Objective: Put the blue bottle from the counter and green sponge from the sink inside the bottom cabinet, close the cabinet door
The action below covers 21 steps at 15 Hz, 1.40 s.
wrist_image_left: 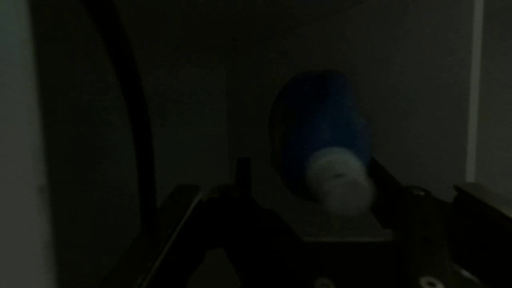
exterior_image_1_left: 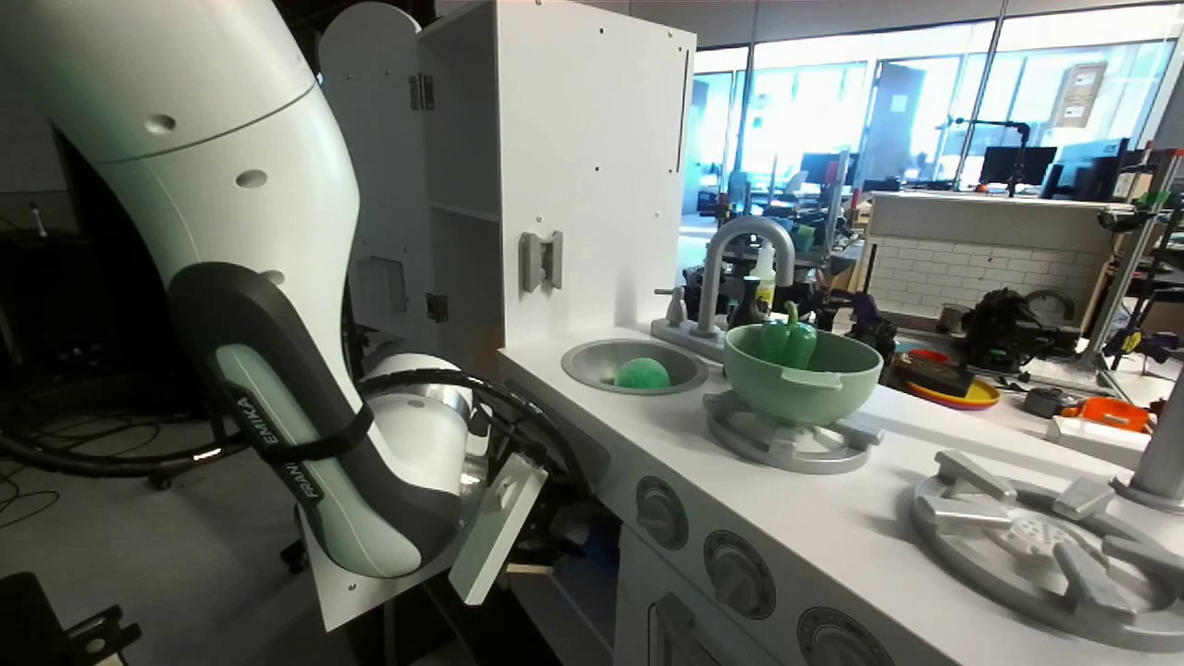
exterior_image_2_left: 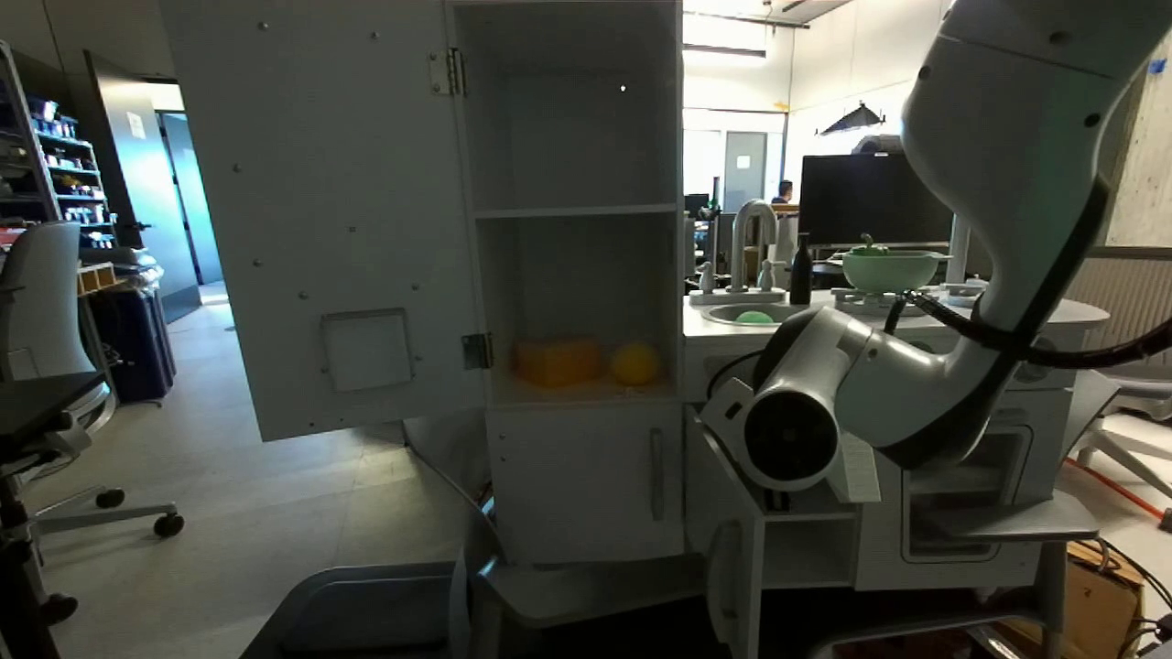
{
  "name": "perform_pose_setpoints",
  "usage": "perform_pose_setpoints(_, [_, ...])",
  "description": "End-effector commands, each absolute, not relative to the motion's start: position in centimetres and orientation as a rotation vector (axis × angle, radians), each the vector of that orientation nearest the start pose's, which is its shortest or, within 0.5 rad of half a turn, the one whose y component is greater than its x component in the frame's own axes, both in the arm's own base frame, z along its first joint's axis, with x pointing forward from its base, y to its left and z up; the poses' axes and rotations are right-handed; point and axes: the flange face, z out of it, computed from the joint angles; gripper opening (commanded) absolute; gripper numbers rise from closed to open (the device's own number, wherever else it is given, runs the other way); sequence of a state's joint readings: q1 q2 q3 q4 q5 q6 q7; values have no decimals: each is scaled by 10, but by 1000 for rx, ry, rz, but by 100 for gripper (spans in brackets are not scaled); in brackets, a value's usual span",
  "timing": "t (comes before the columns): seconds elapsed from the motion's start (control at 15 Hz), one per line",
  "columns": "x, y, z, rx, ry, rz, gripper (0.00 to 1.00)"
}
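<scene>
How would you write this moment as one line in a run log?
blue bottle: inside bottom cabinet | fingers: open, bottle contact unclear | green sponge: in sink | cabinet door: open

Arm [exterior_image_1_left: 277,217], near left: "FRAN" and "EMIKA" on its pale strip [exterior_image_1_left: 338,513], black strap [exterior_image_1_left: 319,447] between
Stove knobs [exterior_image_1_left: 740,575], near: dial marks too small to read

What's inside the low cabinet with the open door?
A blue bottle with a white cap shows in the wrist view. It hides whatever is behind it; the end effector covers part of the front; the rest is too dark to judge.
</scene>
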<state>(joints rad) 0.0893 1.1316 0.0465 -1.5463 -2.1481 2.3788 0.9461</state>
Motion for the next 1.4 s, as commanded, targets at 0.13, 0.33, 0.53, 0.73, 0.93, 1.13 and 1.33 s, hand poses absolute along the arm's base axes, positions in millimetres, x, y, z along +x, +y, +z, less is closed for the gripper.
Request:
perform_pose_setpoints(0.13, [639, 88, -42, 1761, 1158, 491, 100])
perform_pose_setpoints(0.33, [642, 89, -42, 1763, 1154, 491, 100])
perform_pose_setpoints(0.53, [642, 91, -43, 1765, 1154, 490, 100])
perform_pose_setpoints(0.73, [638, 102, -33, 1785, 1175, 500, 100])
perform_pose_setpoints(0.93, [632, 111, -20, 1816, 1201, 508, 100])
perform_pose_setpoints(1.13, [620, 116, -9, 1854, 1272, 496, 100])
perform_pose_setpoints(1.33, [603, 121, -1, 1885, 1366, 458, 100])
